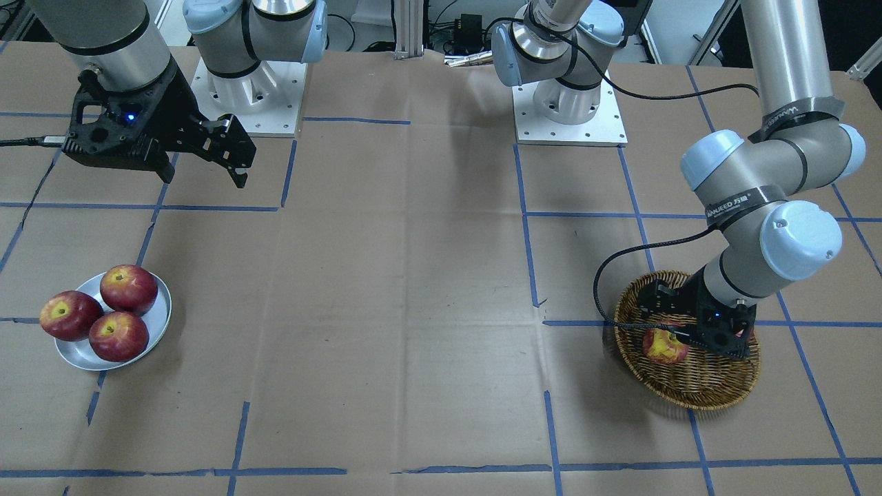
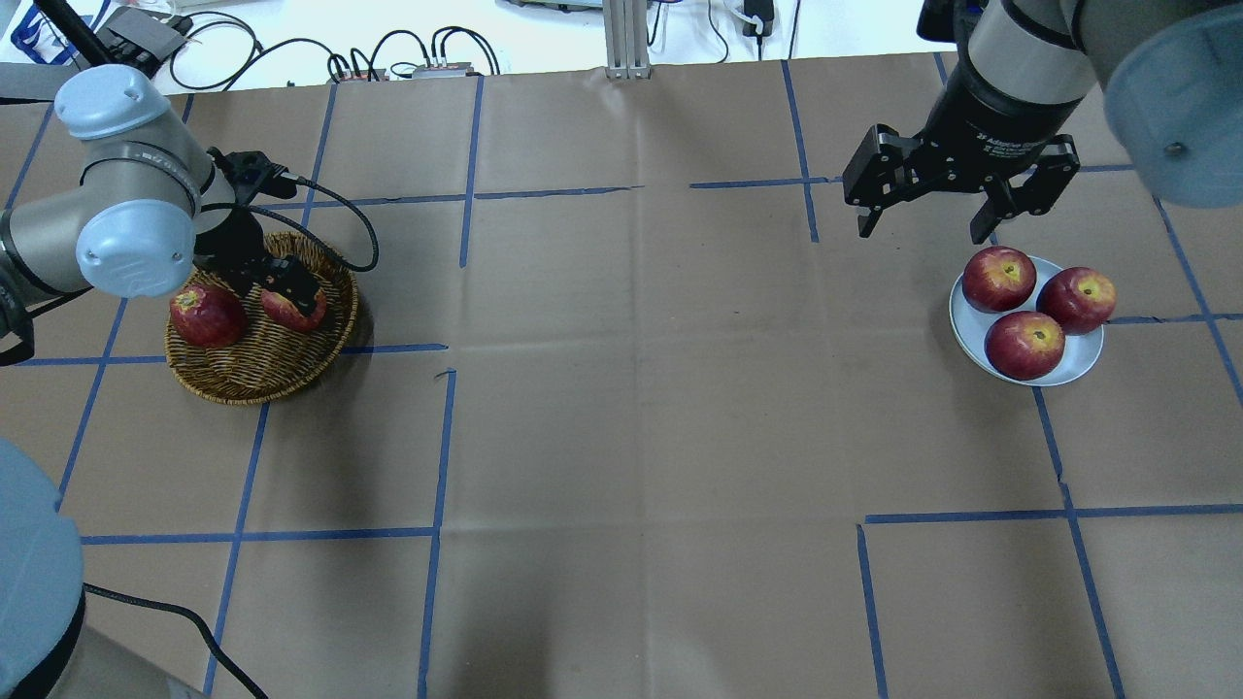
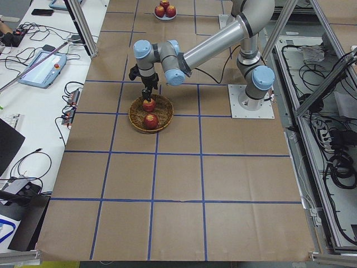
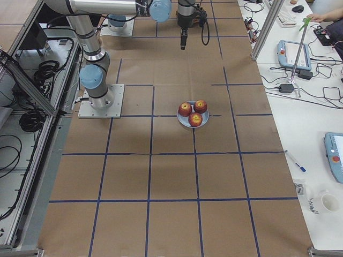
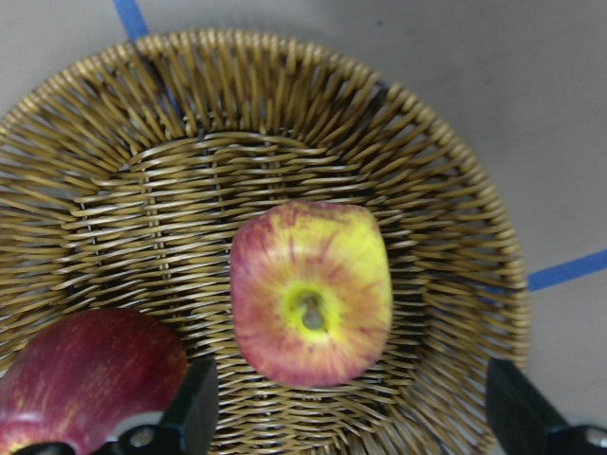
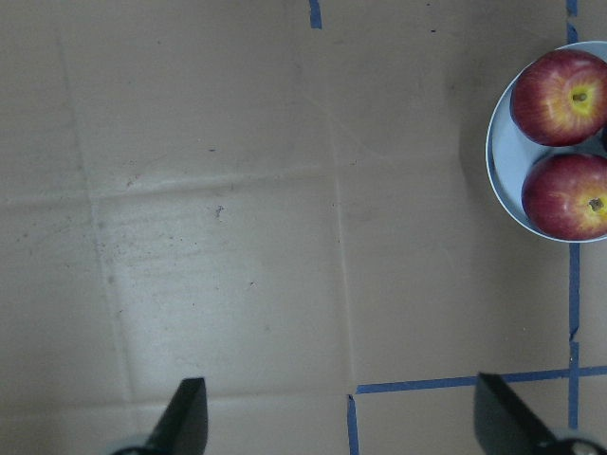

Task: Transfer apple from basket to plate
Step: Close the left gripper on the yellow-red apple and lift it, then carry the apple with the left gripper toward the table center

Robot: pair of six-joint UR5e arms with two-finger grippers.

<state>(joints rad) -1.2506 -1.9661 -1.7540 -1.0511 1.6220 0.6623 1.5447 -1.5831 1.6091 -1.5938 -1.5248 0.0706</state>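
Note:
The apple (image 5: 311,294), red with a big yellow streaked patch around its stem, lies in the wicker basket (image 5: 427,142). My left gripper (image 5: 346,427) is open just above it, one finger on each side, not touching. In the overhead view the gripper (image 2: 291,291) partly hides the apple (image 2: 284,311) in the basket (image 2: 262,374). The apple also shows in the front view (image 1: 665,344). The pale plate (image 2: 1078,369) at the far right holds three red apples. My right gripper (image 2: 923,228) hangs open and empty above the table, just beside the plate.
A dark red apple (image 2: 206,316) lies in the basket beside the target. The three apples (image 1: 118,311) fill most of the plate (image 1: 162,324). Blue tape lines cross the brown table paper. The arm bases (image 1: 568,103) stand at the robot's side.

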